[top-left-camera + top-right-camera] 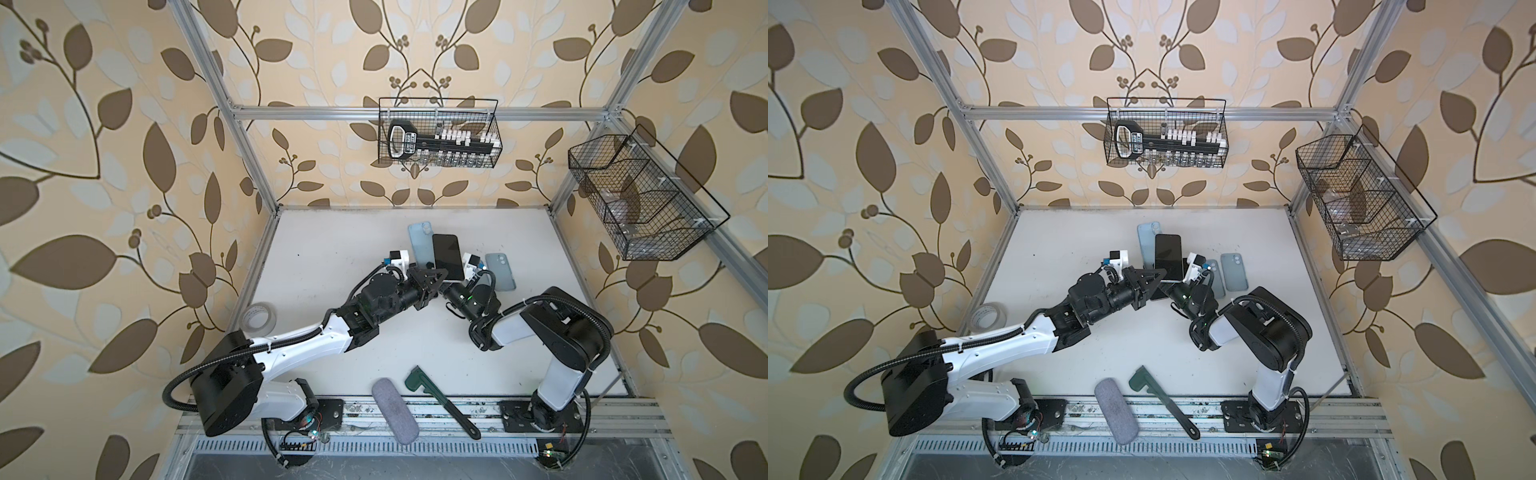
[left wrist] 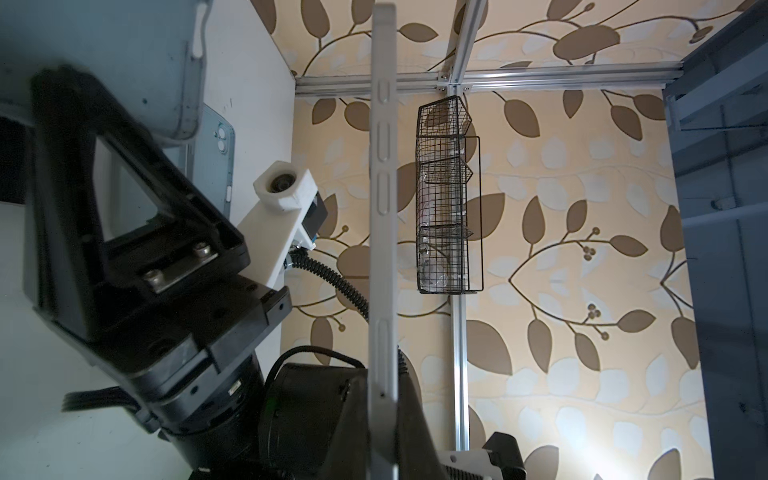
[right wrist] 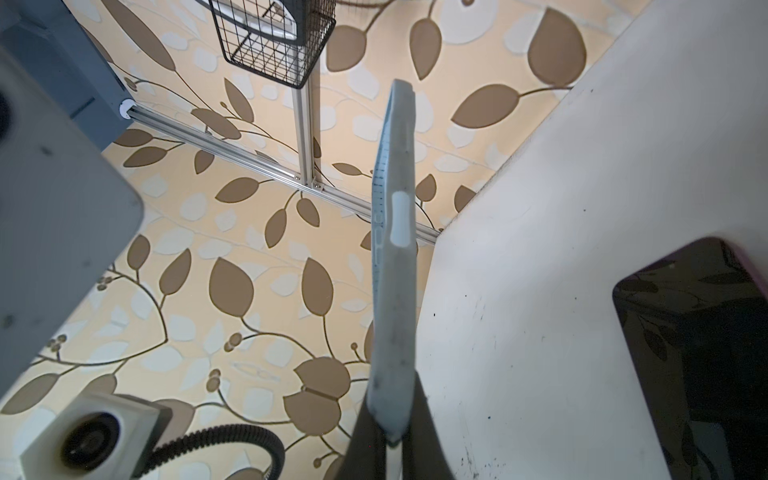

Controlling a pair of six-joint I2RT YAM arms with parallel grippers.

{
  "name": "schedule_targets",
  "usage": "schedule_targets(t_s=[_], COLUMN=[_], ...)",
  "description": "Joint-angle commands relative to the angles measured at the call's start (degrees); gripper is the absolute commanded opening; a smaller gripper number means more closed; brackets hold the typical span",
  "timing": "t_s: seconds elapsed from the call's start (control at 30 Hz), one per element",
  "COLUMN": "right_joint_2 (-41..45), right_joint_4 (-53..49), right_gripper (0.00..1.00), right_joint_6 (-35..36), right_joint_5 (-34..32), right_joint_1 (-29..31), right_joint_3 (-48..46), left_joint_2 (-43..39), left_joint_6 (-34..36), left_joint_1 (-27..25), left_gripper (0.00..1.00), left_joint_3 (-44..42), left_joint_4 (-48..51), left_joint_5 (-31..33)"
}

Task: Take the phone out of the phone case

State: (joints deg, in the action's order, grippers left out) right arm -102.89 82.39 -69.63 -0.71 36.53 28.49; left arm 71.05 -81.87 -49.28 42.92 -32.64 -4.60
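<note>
Dark-screened phone (image 1: pixel 448 257) out, beside pale-blue case (image 1: pixel 420 249).

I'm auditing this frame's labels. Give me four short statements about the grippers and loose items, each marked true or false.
1. The left gripper is shut on the phone. True.
2. The right gripper is open and empty. False: it is shut on the phone case.
3. The tape roll lies by the right arm's base. False: it lies at the table's left edge.
4. The green tool lies next to the grey pouch at the table's front. True.
</note>
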Motion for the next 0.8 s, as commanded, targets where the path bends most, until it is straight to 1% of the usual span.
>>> schedule_targets(t_s=[0.0, 0.1, 0.23, 0.37, 0.47, 0.6, 0.77], right_joint_2=[-0.2, -1.8, -4.8, -8.8, -11.8, -13.7, -15.5], right_joint_4=[-0.6, -2.0, -1.9, -1.1, -0.2, -1.7, -3.9], right_gripper=[0.06, 0.06, 0.07, 0.09, 0.12, 0.14, 0.15], right_joint_6=[-0.7, -1.8, -3.5, -6.0, -8.1, -9.1, -10.0], right_joint_5=[-3.1, -5.3, -8.1, -10.1, -11.6, -12.6, -13.5], right_joint_1=[2.6, 5.2, 7.9, 10.2, 11.9, 13.7, 15.5], right_joint_3=[-1.0, -0.6, 0.1, 1.1, 1.6, 2.9, 4.8], left_joint_2=[-10.0, -17.1, -26.1, -34.1, -39.1, -43.4, -45.5], left_joint_6=[8.1, 10.3, 11.1, 12.2, 12.7, 13.5, 13.6], left_joint_1=[2.4, 5.6, 10.7, 15.0, 17.4, 19.3, 19.9], left_gripper=[0.0, 0.0, 0.0, 0.0, 0.0, 0.0, 0.0], left_joint_3=[1.5, 0.2, -2.1, -3.3, -4.4, -4.8, -4.9], left_joint_4=[2.9, 10.6, 18.8, 28.3, 33.4, 39.6, 42.7], left_joint_5=[3.7, 5.3, 6.0, 7.3, 8.2, 9.2, 9.1])
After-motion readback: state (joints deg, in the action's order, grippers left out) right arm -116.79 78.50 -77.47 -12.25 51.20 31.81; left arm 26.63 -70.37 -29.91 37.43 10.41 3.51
